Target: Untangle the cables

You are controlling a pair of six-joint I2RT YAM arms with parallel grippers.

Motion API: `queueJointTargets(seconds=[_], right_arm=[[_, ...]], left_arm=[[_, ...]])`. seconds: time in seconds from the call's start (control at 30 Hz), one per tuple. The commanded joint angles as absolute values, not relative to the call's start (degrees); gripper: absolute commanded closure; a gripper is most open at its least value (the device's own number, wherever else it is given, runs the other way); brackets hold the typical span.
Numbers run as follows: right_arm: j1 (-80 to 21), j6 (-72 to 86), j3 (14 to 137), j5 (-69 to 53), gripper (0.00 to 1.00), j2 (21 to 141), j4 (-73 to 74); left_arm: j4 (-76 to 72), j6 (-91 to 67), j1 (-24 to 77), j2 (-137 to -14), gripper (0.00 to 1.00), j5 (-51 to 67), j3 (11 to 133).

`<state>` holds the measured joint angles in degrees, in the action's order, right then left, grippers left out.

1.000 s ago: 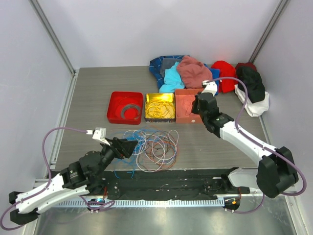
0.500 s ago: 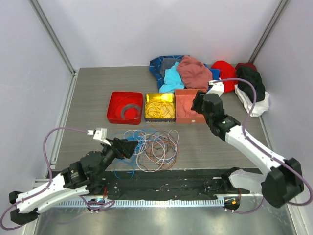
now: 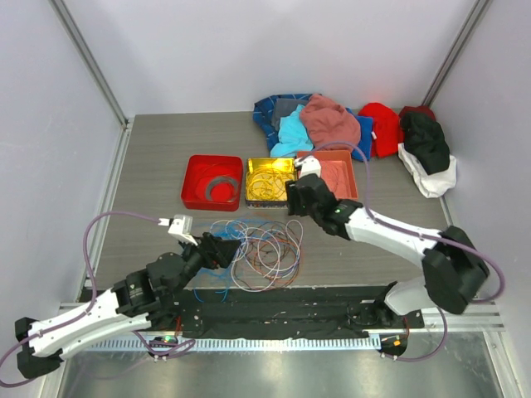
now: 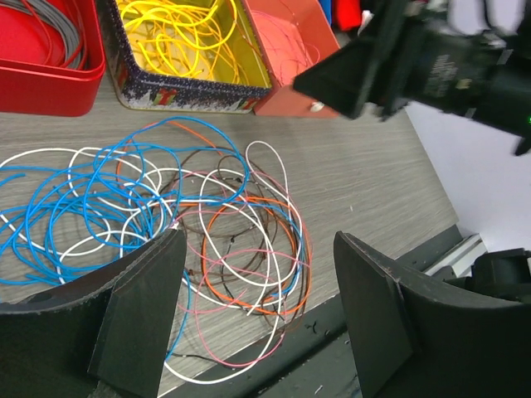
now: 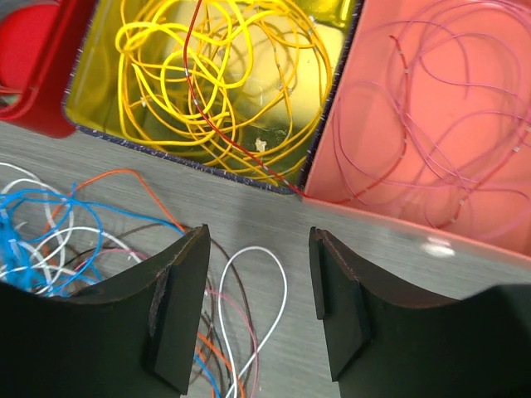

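Now | cables point(image 3: 264, 247): loose multicoloured tangled loops | left hand point(image 4: 259, 249), right hand point(image 5: 259, 249): both spread apart, empty

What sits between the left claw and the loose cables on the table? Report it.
Nothing visible. The left claw hangs open right over the cables, with only their loops showing between its jaws.

Tangled cables point(image 4: 178, 220), gripper point(image 4: 259, 240) above (jaws apart)
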<state>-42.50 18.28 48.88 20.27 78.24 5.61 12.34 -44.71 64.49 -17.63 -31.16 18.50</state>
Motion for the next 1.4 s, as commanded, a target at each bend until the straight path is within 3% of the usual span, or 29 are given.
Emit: queueJointTargets(seconds=[0.0, 0.47, 0.5, 0.57, 0.6, 0.67, 0.7, 1.03, 1.37], right_arm=[[-42.8, 15.0, 54.7, 21.7, 0.41, 83.0, 1.6], [-42.5, 11.3, 62.2, 25.8, 0.45, 96.5, 0.4], [-42.5, 11.5, 62.5, 26.3, 0.48, 96.8, 0.4], [-42.5, 11.8, 62.6, 27.2, 0.68, 96.2, 0.4], [-42.5, 12.3, 62.3, 28.1, 0.84, 95.6, -1.3], [-42.5, 12.7, 60.8, 29.2, 0.97, 93.3, -2.2], [-42.5, 13.0, 60.6, 29.8, 0.99, 90.4, -1.9], [-41.1, 17.4, 58.4, 33.2, 0.99, 71.8, 7.6], [-30.2, 21.0, 52.6, 25.9, 0.99, 73.0, 6.3]], left_arm=[[10.7, -45.4, 64.6, -16.1, 0.24, -31.5, 19.8], [16.2, -45.4, 64.6, -11.2, 0.23, -34.3, 19.6], [16.1, -45.4, 64.6, -11.3, 0.23, -34.4, 19.7], [16.3, -45.4, 64.6, -11.5, 0.23, -34.5, 19.8], [16.3, -45.3, 64.7, -11.3, 0.23, -34.5, 19.8], [16.4, -45.3, 64.6, -11.3, 0.23, -34.6, 19.7], [16.3, -45.2, 64.6, -11.2, 0.23, -34.7, 19.6], [13.0, -44.8, 64.7, -12.5, 0.23, -34.8, 18.3], [10.3, -45.0, 64.6, -15.7, 0.23, -32.2, 18.5]])
